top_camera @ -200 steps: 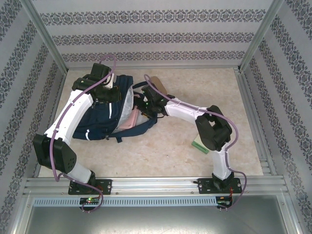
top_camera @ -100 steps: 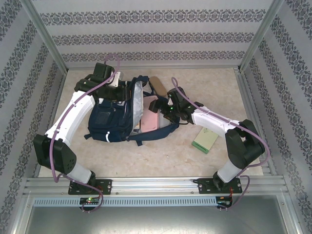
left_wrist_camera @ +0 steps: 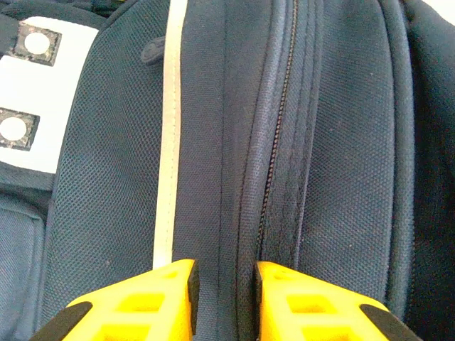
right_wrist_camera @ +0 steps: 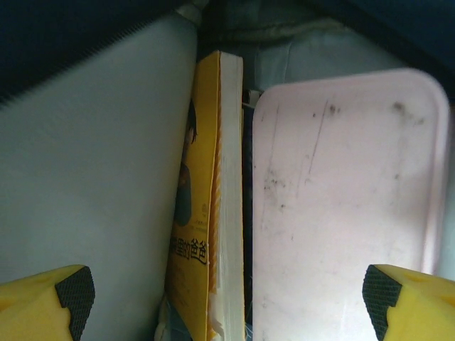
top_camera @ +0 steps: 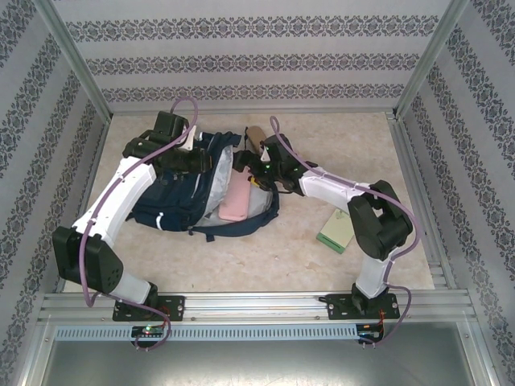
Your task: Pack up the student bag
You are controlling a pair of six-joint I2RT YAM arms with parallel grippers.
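The student bag (top_camera: 173, 197) lies left of centre in the overhead view, on the table (top_camera: 338, 161), with its mouth gaping toward the right. It is soft mesh fabric that will sag and fold wherever it is not supported. I judge it fairly light but floppy, so the firm edge beside the zip (left_wrist_camera: 274, 177) is the sensible place to hold it, not the loose panels.

My left gripper (left_wrist_camera: 224, 273) is already there. Its yellow fingers (left_wrist_camera: 170, 288) are drawn to a narrow gap with a ridge of the fabric between them, which looks like a pinch on the opening's edge.

Inside the mouth, a yellow book (right_wrist_camera: 206, 199) stands on edge against the grey lining. A pink case (right_wrist_camera: 341, 213) lies just beside it.

My right gripper (right_wrist_camera: 227, 305) hangs over both with its jaws spread wide and nothing in them. Further right, a green notebook (top_camera: 338, 232) waits on the table, well apart from the bag.

Half a second ago the bag was about as wide and lay further right. It has since shifted left, the pink case shows more fully, and the right gripper has moved up and left over the bag's mouth. The notebook has not shifted.
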